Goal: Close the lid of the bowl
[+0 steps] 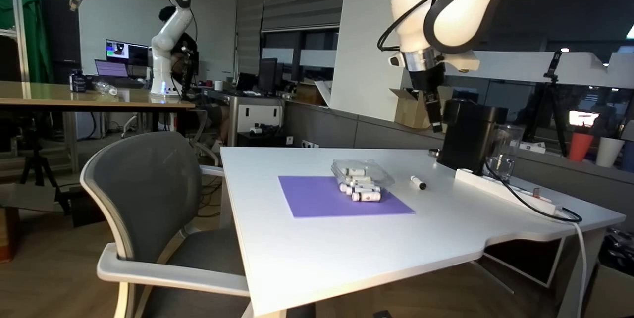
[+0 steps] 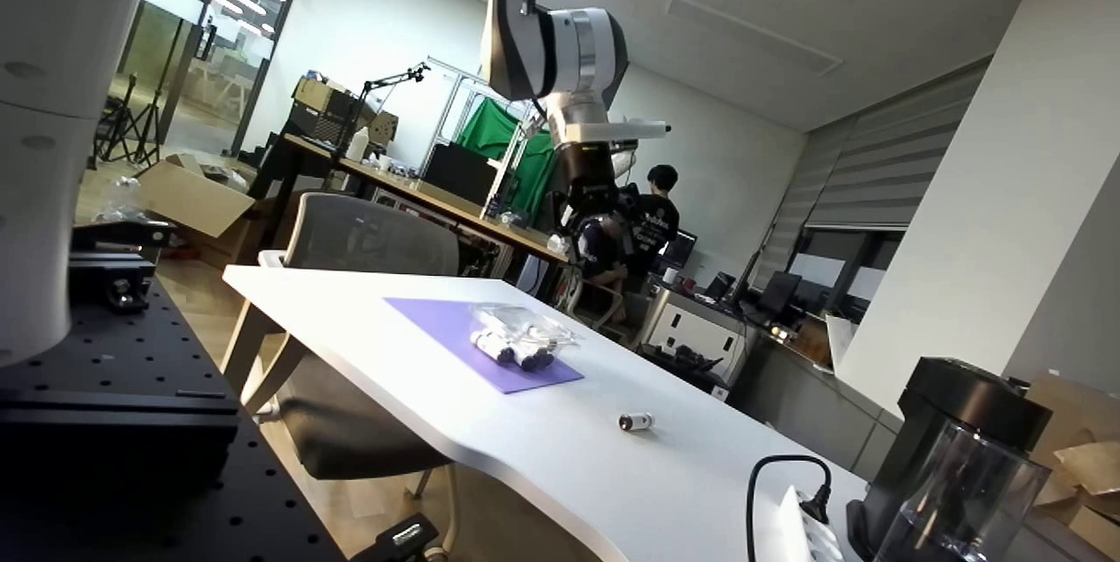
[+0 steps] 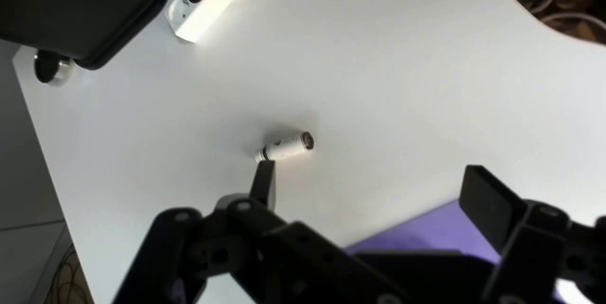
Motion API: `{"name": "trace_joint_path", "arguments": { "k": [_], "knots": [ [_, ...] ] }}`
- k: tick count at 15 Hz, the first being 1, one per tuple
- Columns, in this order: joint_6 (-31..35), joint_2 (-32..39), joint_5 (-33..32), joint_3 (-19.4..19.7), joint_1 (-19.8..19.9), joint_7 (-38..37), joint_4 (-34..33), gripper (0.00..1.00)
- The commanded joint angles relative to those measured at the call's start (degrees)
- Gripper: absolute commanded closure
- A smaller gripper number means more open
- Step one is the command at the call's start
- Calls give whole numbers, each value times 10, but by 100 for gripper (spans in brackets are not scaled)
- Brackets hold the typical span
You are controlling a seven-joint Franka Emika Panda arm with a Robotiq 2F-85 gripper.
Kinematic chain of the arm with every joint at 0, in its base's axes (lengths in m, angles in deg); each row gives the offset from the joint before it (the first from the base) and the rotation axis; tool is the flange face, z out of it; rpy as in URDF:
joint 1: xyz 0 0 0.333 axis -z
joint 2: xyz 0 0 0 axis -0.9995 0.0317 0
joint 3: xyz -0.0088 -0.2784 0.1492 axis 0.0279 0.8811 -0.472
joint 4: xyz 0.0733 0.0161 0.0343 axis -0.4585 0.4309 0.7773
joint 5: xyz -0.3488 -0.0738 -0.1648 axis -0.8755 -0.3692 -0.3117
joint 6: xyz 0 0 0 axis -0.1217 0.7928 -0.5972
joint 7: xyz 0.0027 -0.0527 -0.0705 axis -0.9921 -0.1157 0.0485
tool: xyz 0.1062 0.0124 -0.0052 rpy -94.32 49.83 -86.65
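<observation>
A clear plastic container [image 1: 384, 173] sits on a purple sheet [image 1: 317, 204] on the white table; it also shows in an exterior view [image 2: 512, 317]. Several small white bottles [image 1: 366, 196] lie in or against it; I cannot tell which. No separate lid can be made out. A loose white bottle [image 3: 286, 147] lies on its side on the table, and it shows in both exterior views [image 1: 418, 183] [image 2: 636, 422]. My gripper [image 3: 369, 166] is open and empty, high above the table. In the wrist view the loose bottle is beyond its left fingertip; the container is out of view.
A tall black machine [image 1: 465, 132] with a clear jug [image 1: 502, 152] stands at the table's edge. A white power strip [image 1: 505, 192] with a black cable lies beside it. A small metal cup [image 3: 52, 67] is near the machine. A grey chair [image 1: 148, 194] stands against the table.
</observation>
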Motion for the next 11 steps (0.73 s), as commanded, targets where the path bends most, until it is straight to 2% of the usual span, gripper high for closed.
{"name": "trace_joint_path", "arguments": {
  "k": [1,3,7,9,10,11],
  "knots": [
    [53,-48,163,35,-38,56,20,0],
    [70,-70,254,45,-60,64,25,0],
    [104,-109,357,61,-104,13,40,0],
    [115,-118,395,66,-118,-6,42,0],
    [99,-97,374,71,-121,27,24,0],
    [100,-101,378,72,-126,26,25,0]
  ]
}}
